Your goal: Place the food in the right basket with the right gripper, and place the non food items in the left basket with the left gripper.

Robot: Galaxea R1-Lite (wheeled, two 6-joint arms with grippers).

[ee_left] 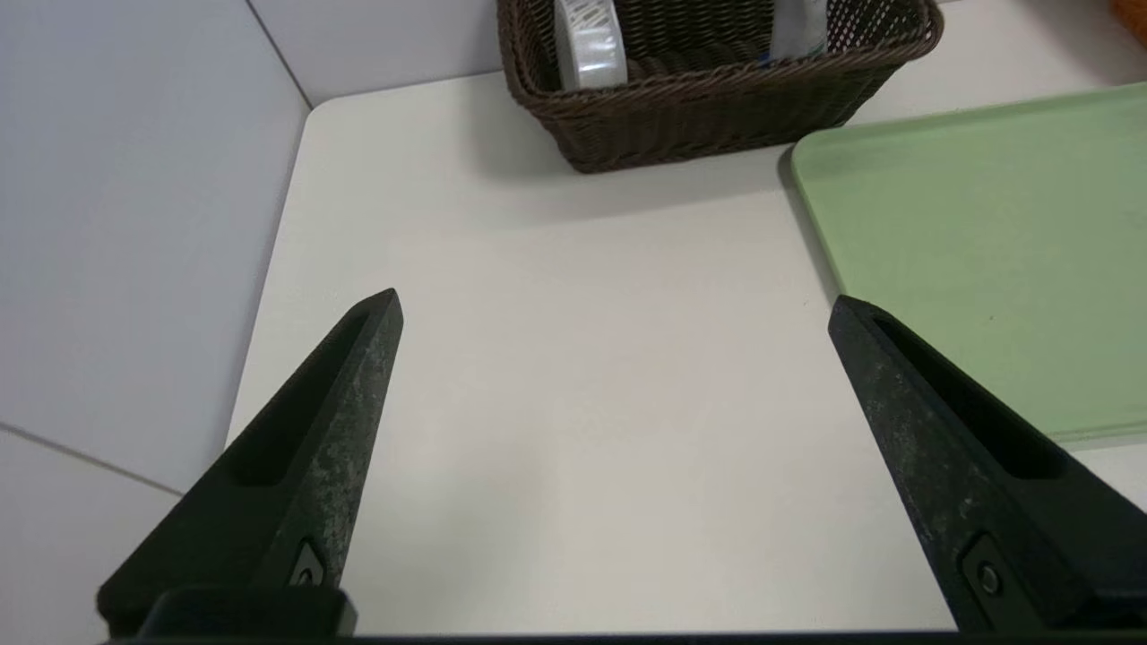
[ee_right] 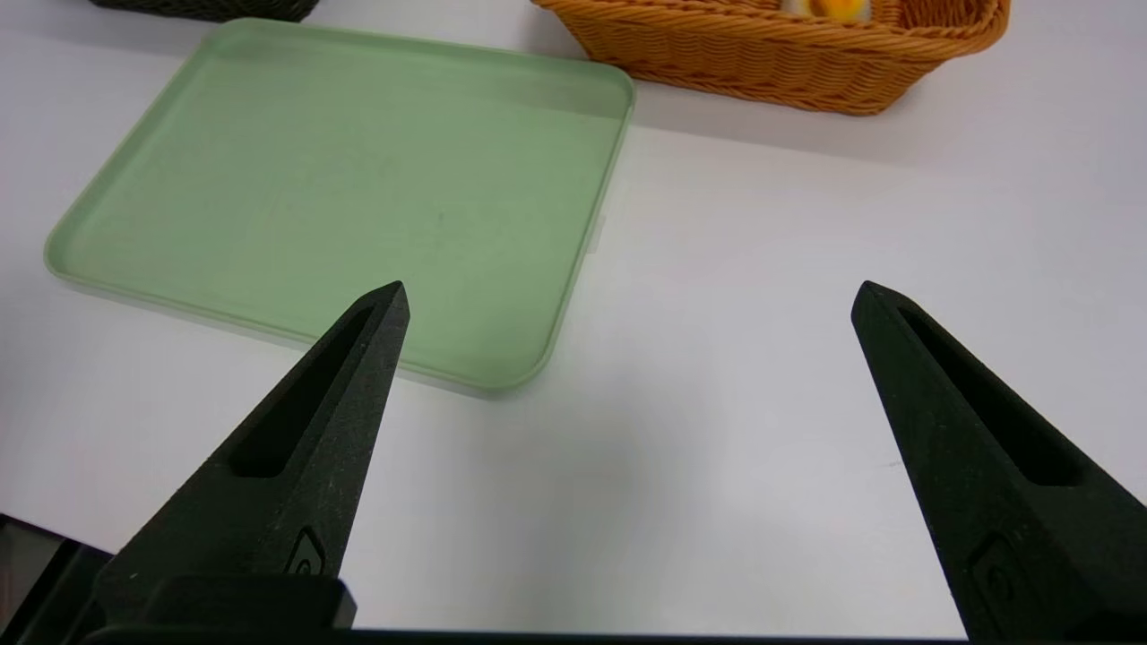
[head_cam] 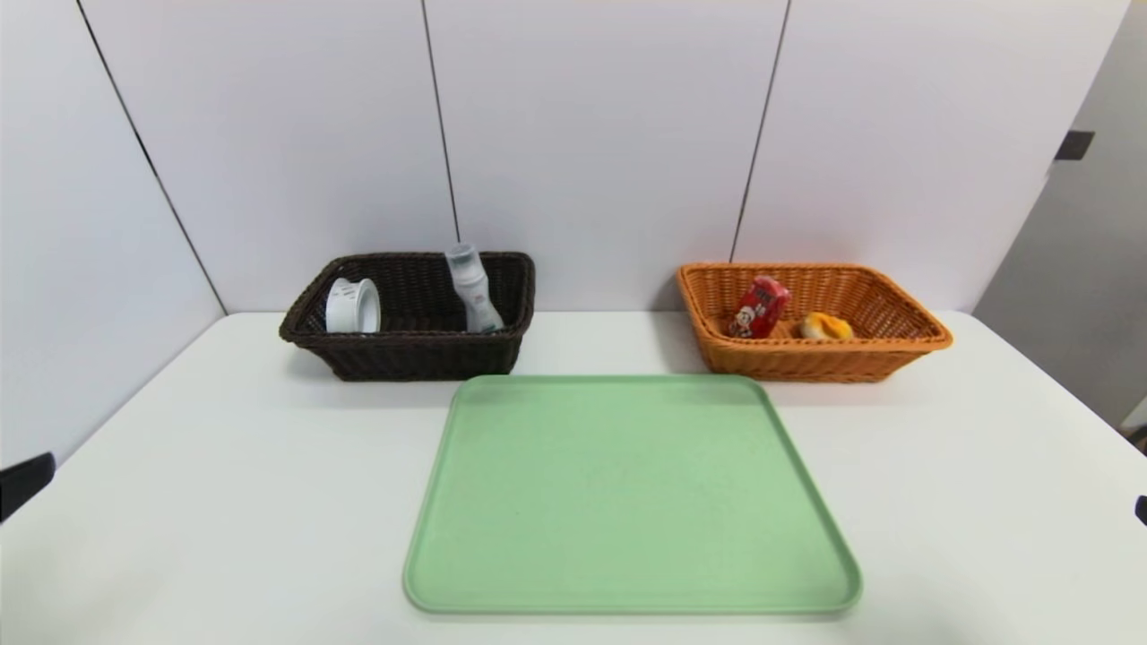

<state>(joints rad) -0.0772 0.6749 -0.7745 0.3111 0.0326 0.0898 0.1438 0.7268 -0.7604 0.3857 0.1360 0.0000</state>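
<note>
Both your grippers, left gripper (ee_left: 614, 305) and right gripper (ee_right: 627, 291), stand empty with jaws spread; dark basket (head_cam: 412, 354) at eleven o'clock of tray (head_cam: 627, 502), orange basket (head_cam: 806, 358) at one.

The table (head_cam: 224, 502) was plain white with rounded far corners, pushed against a wall (head_cam: 591, 134) of big white panels split by thin dark seams. On the far right, a grey panel (head_cam: 1066, 269) carried a small dark fitting (head_cam: 1073, 144). Lighting was soft and even.

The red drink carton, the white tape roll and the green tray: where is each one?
red drink carton (head_cam: 761, 307), head view, on its front face.
white tape roll (head_cam: 352, 305), head view, on its round side.
green tray (head_cam: 627, 502), head view, on its bare floor.
</note>
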